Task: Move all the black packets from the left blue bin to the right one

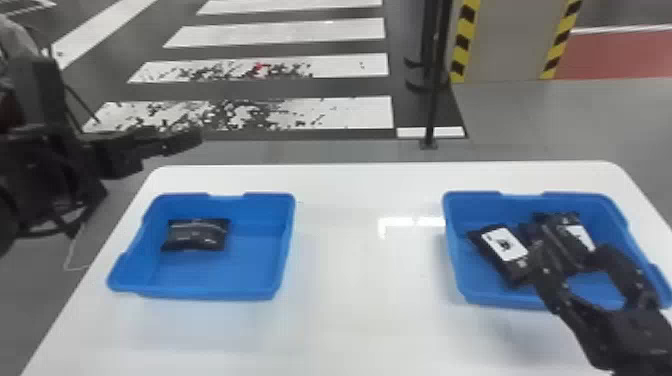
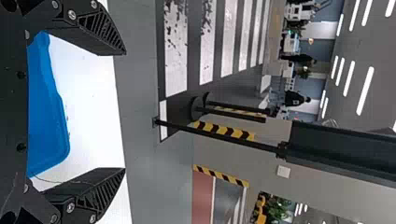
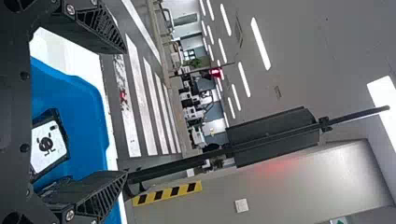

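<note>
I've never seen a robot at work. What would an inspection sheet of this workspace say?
Surface: white table, glossy, with light reflections.
Job's things: one black packet in the left blue bin; at least two labelled packets in the right bin.
Clutter: nothing seen.
Grippers: left gripper, jaws open; right gripper, jaws open, at the right bin.
Cables: thin pale line, perhaps a cord, left of the table.
Surroundings: striped floor, black post.

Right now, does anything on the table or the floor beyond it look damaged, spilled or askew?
Yes, the floor: dark patches break up the two long white stripes nearest the table, while those farther off look cleaner. Both blue bins look intact.
</note>
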{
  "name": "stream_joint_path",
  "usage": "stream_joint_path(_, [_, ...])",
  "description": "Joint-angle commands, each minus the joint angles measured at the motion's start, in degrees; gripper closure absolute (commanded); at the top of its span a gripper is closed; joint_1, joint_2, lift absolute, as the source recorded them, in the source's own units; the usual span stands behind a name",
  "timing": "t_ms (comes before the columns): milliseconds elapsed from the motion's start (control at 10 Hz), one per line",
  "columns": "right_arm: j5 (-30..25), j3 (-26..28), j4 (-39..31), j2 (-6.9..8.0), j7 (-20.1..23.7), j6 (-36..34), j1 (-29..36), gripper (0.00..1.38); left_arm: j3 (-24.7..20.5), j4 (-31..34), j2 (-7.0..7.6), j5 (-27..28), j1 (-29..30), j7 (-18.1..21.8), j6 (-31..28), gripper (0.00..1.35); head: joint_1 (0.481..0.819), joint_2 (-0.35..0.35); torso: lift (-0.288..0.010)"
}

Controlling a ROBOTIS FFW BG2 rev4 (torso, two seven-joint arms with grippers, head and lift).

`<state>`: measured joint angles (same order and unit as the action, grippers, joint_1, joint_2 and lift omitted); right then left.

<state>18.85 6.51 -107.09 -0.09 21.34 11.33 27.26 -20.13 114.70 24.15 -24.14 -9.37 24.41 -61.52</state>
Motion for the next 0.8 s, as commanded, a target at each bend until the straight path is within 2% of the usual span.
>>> stream_joint_path(0, [0.1,0.0,-0.1,0.14,0.1,-0.1,0.0,0.11,2.1,-6.4,0.90,1.5,-4.1,0.0,-0.9,0.17,0.695,0.146,-0.140])
stream_joint_path(200, [0.2,-0.1,0.0,0.14,0.2,-0.4,0.0,0.11,2.1,-12.0,0.99,5.3,-7.1,-0.6,-3.3,0.17,0.695,0.161,-0.140])
stream_joint_path(700, [0.6,-0.2,0.0,0.14,0.5,-1.2,-0.1,0.11,3.3,-22.5,1.16,11.0,-9.8,-2.5,-7.2,0.17,0.695,0.229,-0.140])
